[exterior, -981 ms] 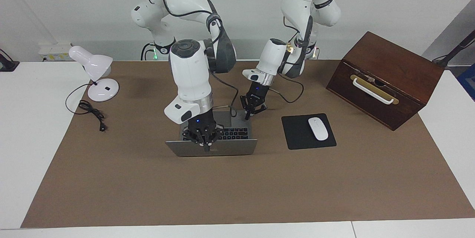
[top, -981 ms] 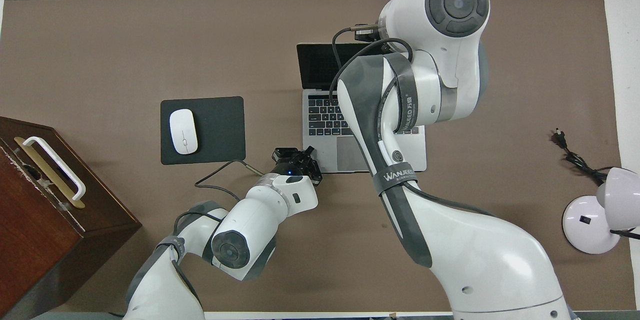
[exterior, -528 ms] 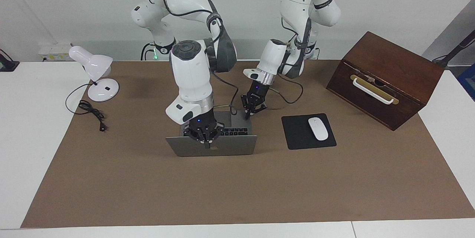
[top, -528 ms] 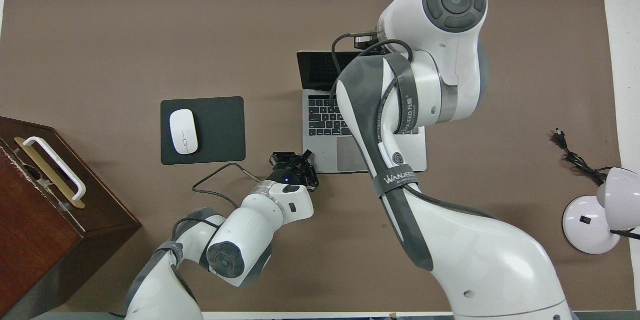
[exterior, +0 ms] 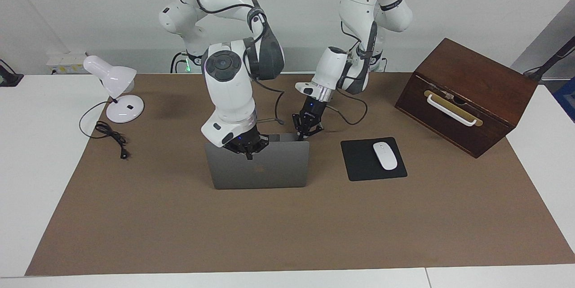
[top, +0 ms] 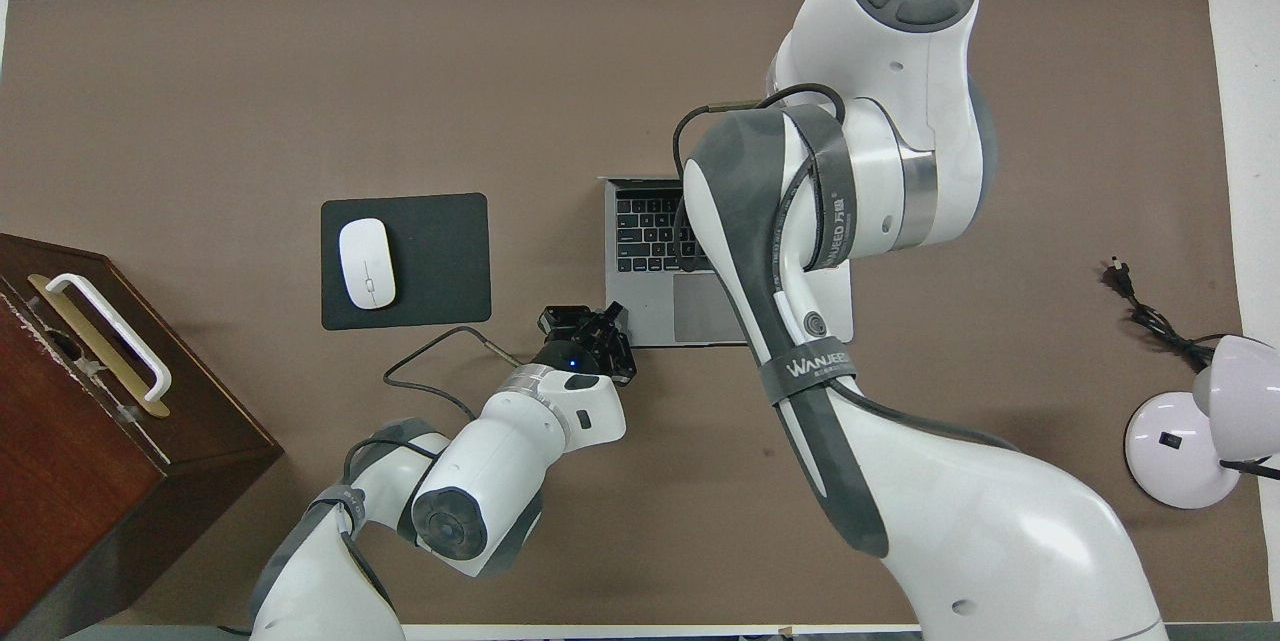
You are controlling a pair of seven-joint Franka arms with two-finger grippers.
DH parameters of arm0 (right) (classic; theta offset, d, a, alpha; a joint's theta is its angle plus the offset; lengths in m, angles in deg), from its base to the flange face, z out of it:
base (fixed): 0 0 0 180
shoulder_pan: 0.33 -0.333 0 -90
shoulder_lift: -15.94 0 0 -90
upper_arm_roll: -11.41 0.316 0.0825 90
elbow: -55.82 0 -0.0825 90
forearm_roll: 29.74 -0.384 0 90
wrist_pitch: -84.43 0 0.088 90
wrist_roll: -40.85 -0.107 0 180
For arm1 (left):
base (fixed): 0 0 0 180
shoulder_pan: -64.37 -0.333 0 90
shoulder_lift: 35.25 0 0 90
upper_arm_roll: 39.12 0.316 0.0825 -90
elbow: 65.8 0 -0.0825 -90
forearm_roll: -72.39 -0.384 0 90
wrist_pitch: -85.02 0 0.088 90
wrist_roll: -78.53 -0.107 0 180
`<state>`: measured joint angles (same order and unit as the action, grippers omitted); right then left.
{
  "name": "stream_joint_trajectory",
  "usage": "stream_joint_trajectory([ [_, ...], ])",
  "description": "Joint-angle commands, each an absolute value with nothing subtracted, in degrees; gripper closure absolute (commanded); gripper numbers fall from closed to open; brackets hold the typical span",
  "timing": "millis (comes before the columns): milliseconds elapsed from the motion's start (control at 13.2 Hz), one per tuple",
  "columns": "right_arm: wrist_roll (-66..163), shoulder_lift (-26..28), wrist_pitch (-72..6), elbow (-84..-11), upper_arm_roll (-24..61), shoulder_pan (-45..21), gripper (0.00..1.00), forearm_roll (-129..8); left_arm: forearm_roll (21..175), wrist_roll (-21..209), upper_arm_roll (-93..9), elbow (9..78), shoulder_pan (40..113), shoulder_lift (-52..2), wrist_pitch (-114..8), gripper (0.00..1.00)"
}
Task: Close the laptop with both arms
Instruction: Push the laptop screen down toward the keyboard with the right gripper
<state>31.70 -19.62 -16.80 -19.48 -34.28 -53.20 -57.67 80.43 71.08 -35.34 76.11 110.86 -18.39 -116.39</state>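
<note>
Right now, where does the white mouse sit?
In the facing view the white mouse lies on the black mouse pad, beside the laptop toward the left arm's end of the table, and farther from the robots than the wooden box.

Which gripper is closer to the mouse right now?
Left. The left gripper is at the laptop's corner on the mouse's side; the right gripper is on the top edge of the laptop's lid, toward the lamp's end.
</note>
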Motion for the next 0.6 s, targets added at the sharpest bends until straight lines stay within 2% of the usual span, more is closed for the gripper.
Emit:
stream_joint_trajectory([
  [0,33.9,-16.2,-16.1,-25.9,-35.1,-54.7,1.0,-59.5,81.0,70.3,-34.5,79.7,113.3,-18.2,-115.5,1.0],
  [302,33.7,-14.7,-12.2,-27.8,-35.1,-55.0,1.0,-59.4,81.0,70.2,-34.5,80.8,114.1,-18.2,-115.6,1.0],
  [528,33.4,-12.9,-12.4,-31.9,-34.9,-56.4,1.0,-59.4,81.0,70.2,-34.4,81.1,114.4,-18.2,-115.6,1.0],
])
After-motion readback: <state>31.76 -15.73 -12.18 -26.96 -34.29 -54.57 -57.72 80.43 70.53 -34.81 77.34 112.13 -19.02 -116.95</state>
